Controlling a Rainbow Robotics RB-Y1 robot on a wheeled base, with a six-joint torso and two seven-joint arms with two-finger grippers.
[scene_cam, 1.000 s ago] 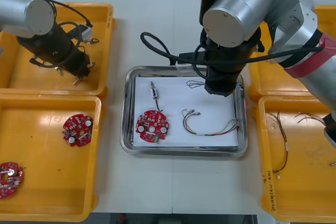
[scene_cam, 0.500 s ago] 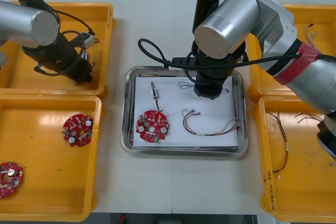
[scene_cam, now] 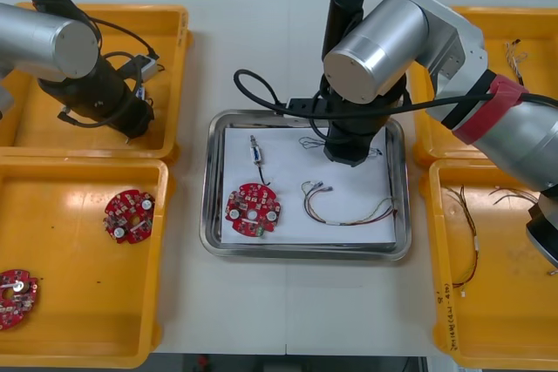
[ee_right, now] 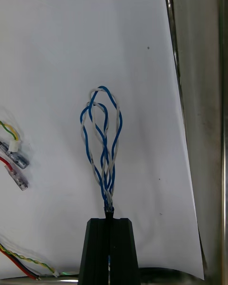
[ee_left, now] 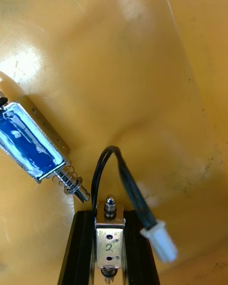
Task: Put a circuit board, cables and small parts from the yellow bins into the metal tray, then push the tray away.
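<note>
pinching the twisted blue and white cable in the right end effector over the white-lined metal tray; may snag on release. clamping a small metal part in the left end effector, inside a yellow bin.

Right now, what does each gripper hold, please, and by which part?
Right gripper, over the tray: twisted cable by its middle. Left gripper, over a bin: small metal part by its body.

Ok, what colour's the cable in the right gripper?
Twisted blue and white cable, best in right wrist view.
</note>
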